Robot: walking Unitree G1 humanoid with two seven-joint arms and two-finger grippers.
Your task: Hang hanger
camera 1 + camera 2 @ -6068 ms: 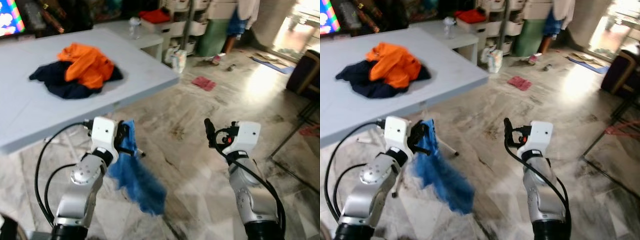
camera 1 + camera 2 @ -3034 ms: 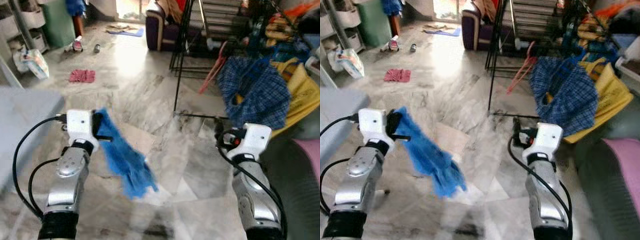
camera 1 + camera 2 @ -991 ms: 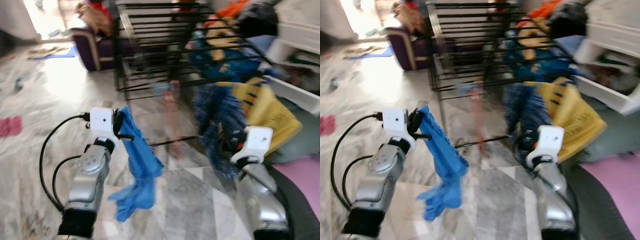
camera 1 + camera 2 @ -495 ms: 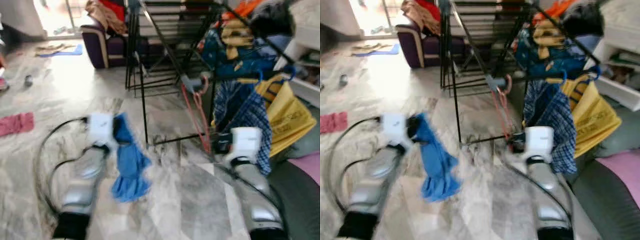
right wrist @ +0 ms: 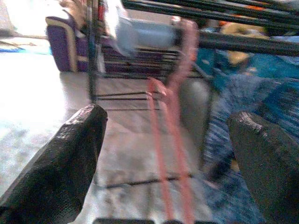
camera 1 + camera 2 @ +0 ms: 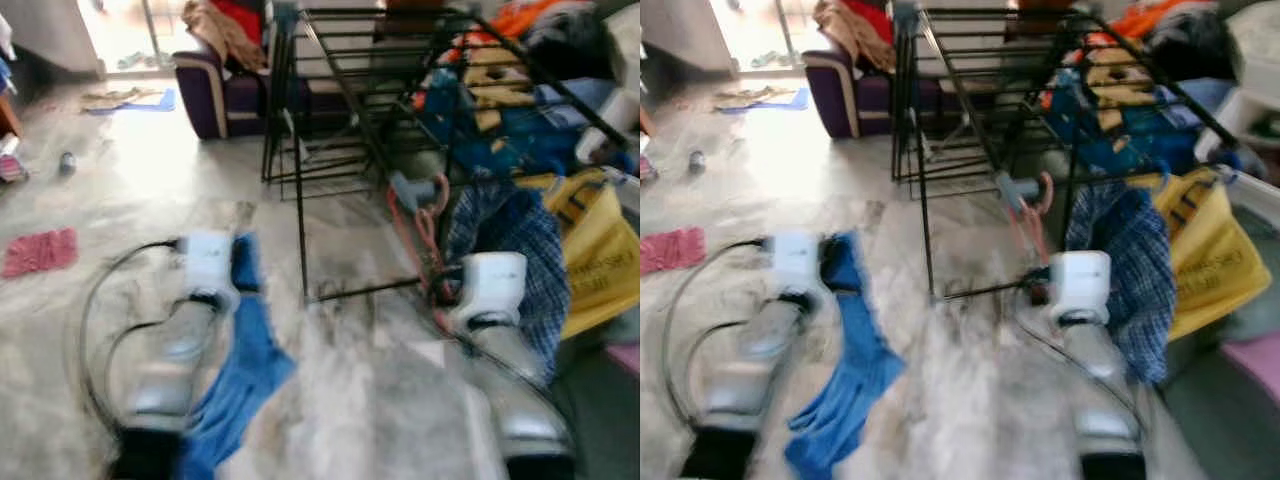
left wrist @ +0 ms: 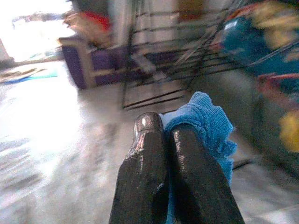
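The camera has swung off the table toward the drying rack (image 6: 970, 90), and the rack is about as near as a second ago, so the robot is already at the rack and the walk looks done. Frames are blurred from motion.

Left gripper (image 7: 161, 140) is clenched on the blue cloth (image 6: 845, 370) — its fingers are pressed together in the left wrist view with the cloth bunched against one of them. The cloth trails down from the gripper toward the floor (image 6: 110, 180), same grip as before. No hanger inside the cloth can be made out, too blurry to tell.

Right gripper (image 5: 168, 140) is released, fingers wide apart, nothing between them. Through the gap sits a pink hanger (image 5: 180, 93) hooked on a rack bar, with a checked blue garment (image 6: 1135, 260) just beside it.

Left arm is bent, forearm raised, gripper out in front at low chest level, well left of the rack. Right arm is bent the same way, its gripper near the lower rack bars and pointing at the pink hanger.

Judgement: carry phase — next is taking hold of the pink hanger with the right gripper; trailing cloth could snag on the rack legs.
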